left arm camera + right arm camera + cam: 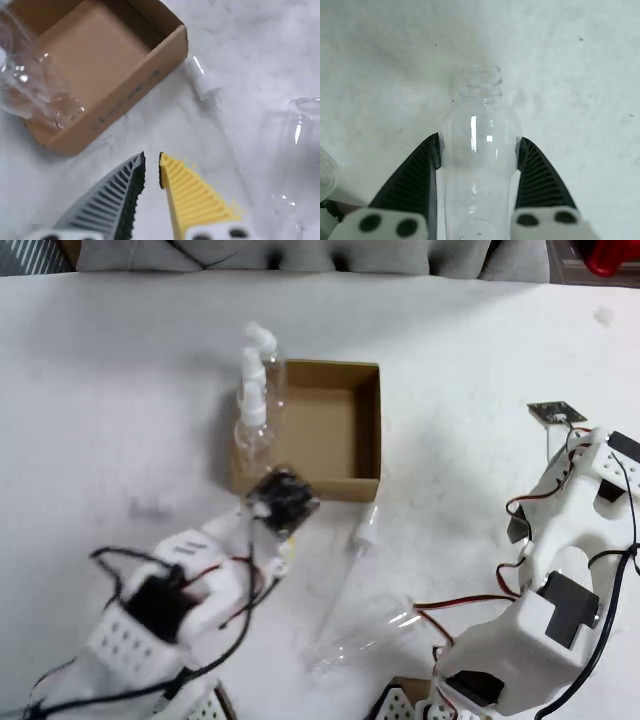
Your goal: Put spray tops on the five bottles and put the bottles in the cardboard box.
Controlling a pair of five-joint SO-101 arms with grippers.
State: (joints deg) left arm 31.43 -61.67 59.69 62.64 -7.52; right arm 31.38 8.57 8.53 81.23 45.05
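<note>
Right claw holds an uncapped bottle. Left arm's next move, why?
Probably bring the slightly open, empty left claw over the loose spray top lying near the cardboard box: the bottle in the right claw has a bare neck.

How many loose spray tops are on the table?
1. The spray top lies on the table between the cardboard box's corner and the loose bottle. Others may be hidden.

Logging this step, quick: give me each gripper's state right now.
Left gripper: slightly open, holding nothing.
Right gripper: shut on a clear bottle with no top.
</note>
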